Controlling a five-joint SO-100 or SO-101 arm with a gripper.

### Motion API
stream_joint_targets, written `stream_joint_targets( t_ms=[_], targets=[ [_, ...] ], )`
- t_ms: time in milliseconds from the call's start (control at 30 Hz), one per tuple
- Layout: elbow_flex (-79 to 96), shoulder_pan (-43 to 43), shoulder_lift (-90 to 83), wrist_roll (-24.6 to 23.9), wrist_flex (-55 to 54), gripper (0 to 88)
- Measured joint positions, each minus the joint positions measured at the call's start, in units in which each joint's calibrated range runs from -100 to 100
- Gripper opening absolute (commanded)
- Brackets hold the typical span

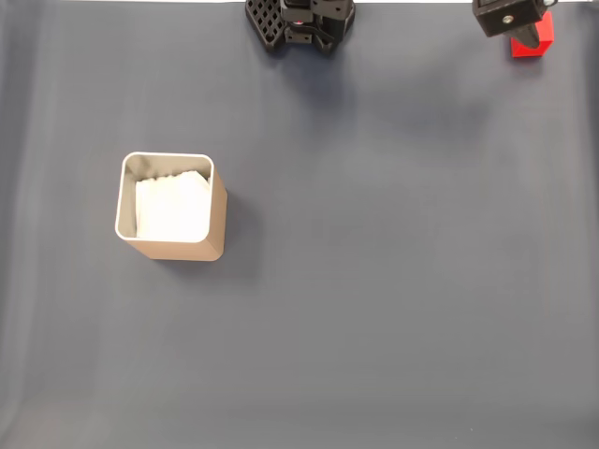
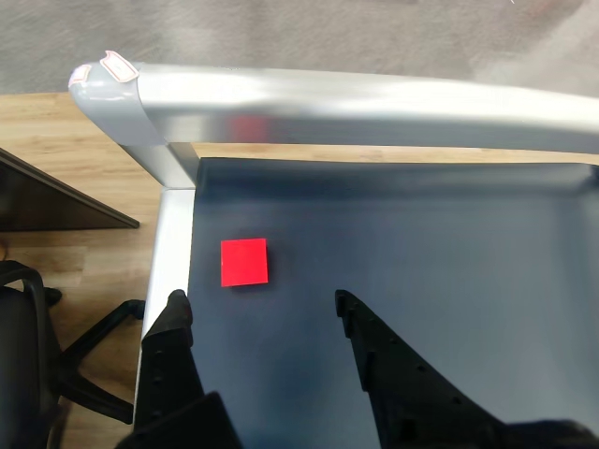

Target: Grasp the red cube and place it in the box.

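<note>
The jaws stand wide apart, with nothing between them. In the wrist view the gripper [image 2: 260,301] enters from the bottom edge: one black finger [image 2: 176,323] rises at the lower left, and the other, broader and toothed along its inner edge, rises at the lower middle and right. Between their tips lies bare dark mat.

The red cube [image 2: 244,261] sits on the mat just beyond the fingertips, nearer the left finger than the right one, and touches neither. It shows a flat, plain square face to the wrist camera. It lies close to the left edge of the table, where a silver metal frame [image 2: 374,103] runs along the far side and turns down the left side at a rounded corner. Beyond the frame are a wooden floor [image 2: 65,168] and, at the lower left, part of a black office chair [image 2: 28,365].

In the fixed view the cube [image 1: 535,42] is at the top right corner of the dark blue-grey mat [image 1: 374,281], partly covered by the black gripper body [image 1: 510,19] above it. The arm's black base [image 1: 299,23] stands at the top edge, near the middle.

The box [image 1: 217,210] stands well apart from the cube, on the left half of the mat. It is upright, tan-walled, with rounded corners and a thin pale rim, and its inside shows white lining.
</note>
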Motion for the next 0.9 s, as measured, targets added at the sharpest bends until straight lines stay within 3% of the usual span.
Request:
stream_joint_targets(
  t_ms=[900],
  targets=[
    [6.38, -1.13, 7.13, -2.34, -8.53, 37.8]
  ],
)
